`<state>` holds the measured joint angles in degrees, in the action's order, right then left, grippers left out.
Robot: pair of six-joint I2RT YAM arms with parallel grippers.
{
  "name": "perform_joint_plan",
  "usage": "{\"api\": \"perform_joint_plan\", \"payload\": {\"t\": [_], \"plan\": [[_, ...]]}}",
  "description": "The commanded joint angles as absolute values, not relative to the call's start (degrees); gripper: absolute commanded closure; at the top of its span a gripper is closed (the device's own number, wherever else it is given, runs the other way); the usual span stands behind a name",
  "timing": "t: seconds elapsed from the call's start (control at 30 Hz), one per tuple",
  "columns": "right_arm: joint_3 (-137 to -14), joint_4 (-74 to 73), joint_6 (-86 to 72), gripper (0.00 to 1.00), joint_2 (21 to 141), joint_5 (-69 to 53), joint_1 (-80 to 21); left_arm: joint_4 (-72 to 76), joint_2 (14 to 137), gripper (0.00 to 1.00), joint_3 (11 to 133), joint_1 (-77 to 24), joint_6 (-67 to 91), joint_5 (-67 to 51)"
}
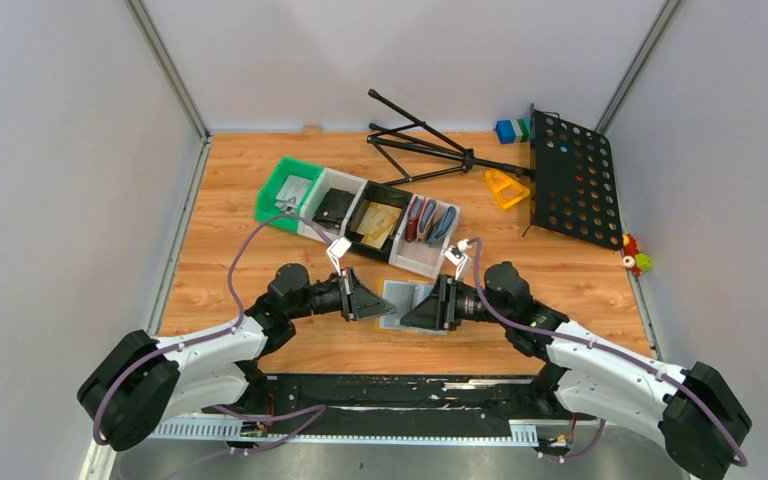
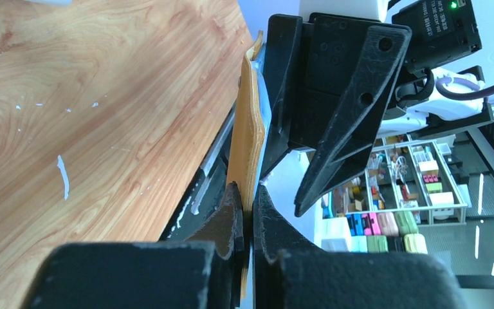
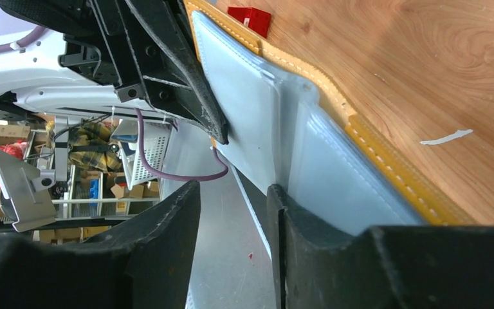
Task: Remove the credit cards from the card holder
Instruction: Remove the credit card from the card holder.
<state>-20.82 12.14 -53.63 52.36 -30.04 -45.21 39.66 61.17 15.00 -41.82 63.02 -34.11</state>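
Note:
The mustard-yellow card holder (image 1: 402, 296) is spread open between my two grippers near the table's front edge, its pale grey-blue lining (image 3: 257, 116) facing up. My left gripper (image 2: 249, 219) is shut on the holder's mustard edge (image 2: 247, 148). From the other side my right gripper (image 3: 231, 238) stands open. One of its fingers (image 3: 296, 238) lies against the lining, and nothing is between the jaws. No card shows in the holder's pockets. Flat gold-tan credit cards (image 1: 380, 222) lie in a black bin behind.
A row of bins stands behind: a green one (image 1: 278, 192), a white one with a black wallet (image 1: 332, 208), and a white one with dark-red and blue wallets (image 1: 428, 222). A folded black stand (image 1: 430, 150), a perforated black plate (image 1: 570, 180) and a yellow piece (image 1: 505, 188) lie at the back right.

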Motion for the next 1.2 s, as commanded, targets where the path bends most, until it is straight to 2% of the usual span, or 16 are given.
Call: {"api": "perform_joint_plan", "payload": {"t": [0.0, 0.17, 0.37, 0.5, 0.63, 0.7, 0.83, 0.9, 1.17], "plan": [[-22.85, 9.71, -52.45, 0.53, 50.08, -25.29, -45.26, 45.73, 59.31, 1.00, 15.51, -42.71, 64.75, -37.45], [-24.13, 2.17, -49.37, 0.49, 47.43, -20.92, -45.26, 45.83, 58.28, 1.00, 15.21, -42.93, 65.38, -36.19], [-23.28, 9.46, -51.47, 0.49, 49.80, -25.46, -45.25, 47.21, 60.12, 1.00, 15.81, -44.15, 65.80, -36.31], [-22.10, 16.78, -54.37, 0.53, 50.48, -29.20, -45.26, 47.59, 61.53, 1.00, 15.89, -44.30, 65.34, -36.15], [-21.12, 19.28, -55.68, 0.62, 48.81, -30.12, -45.26, 45.08, 62.26, 1.00, 15.99, -44.30, 63.63, -35.15], [-21.33, 16.17, -54.58, 0.63, 47.59, -28.83, -45.26, 41.45, 62.09, 1.00, 16.31, -44.31, 62.16, -33.80], [-24.02, -0.34, -49.18, 0.54, 46.22, -19.80, -45.26, 21.62, 61.44, 1.00, 20.06, -44.35, 53.20, -27.58], [-24.06, -5.17, -47.04, 0.52, 46.23, -16.78, -45.22, 14.43, 61.25, 1.00, 21.53, -44.39, 50.12, -24.08], [-20.46, -1.41, -45.17, 0.73, 55.22, -13.92, -45.25, 9.51, 62.10, 1.00, 22.97, -45.29, 47.88, -21.10]]}}
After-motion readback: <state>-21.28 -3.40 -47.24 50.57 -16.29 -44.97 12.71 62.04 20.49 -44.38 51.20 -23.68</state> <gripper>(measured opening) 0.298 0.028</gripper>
